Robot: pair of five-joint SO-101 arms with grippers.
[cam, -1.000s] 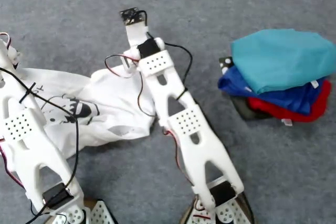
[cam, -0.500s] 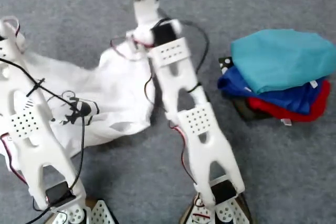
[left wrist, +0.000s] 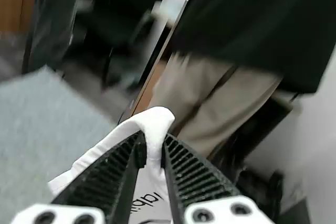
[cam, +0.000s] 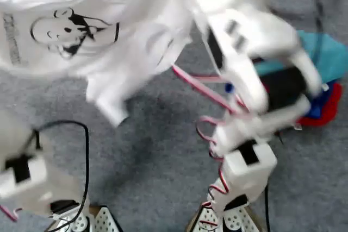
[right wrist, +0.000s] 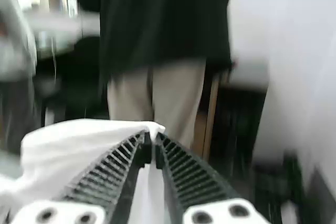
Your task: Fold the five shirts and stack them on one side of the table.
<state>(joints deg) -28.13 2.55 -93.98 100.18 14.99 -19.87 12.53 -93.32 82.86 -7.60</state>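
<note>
Over the grey table (cam: 152,177) I see the white shirt (cam: 81,31) hanging spread across the upper left of the high view — both arms reared high. The folded stack (cam: 331,58) sits at right. My left gripper (left wrist: 153,141) and right gripper (right wrist: 152,139) each pinch a fold of the white shirt.

The right arm of white moulded plastic (cam: 242,66) carried a boxy black servo motor (cam: 248,152) and red and pink wires (cam: 198,82); a black cable (cam: 87,156) looped over the white left arm (cam: 22,175); the left gripper (left wrist: 152,148) and right gripper (right wrist: 151,142) had black ridged fingers (left wrist: 113,174) on white mounts (left wrist: 63,214) with round screw holes (left wrist: 202,216).
</note>
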